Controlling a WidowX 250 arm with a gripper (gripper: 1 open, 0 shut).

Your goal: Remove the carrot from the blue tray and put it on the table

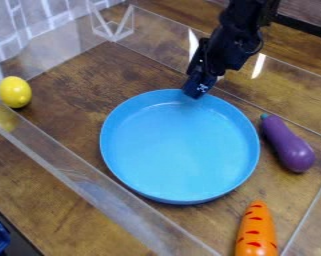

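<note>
The blue tray (176, 150) lies in the middle of the table (69, 130) and has nothing in it. The orange carrot (256, 231) rests on the wood at the lower right, outside the tray's near rim. My dark gripper (199, 89) reaches down from the upper right, its tips right at the tray's far rim. It is far from the carrot. The tips are too dark and small to show whether they stand open or shut, and I see nothing between them.
A purple eggplant (290, 144) lies just right of the tray. A yellow lemon (13, 92) sits at the far left beside the clear acrylic wall (69, 165), which runs along the table's near edge.
</note>
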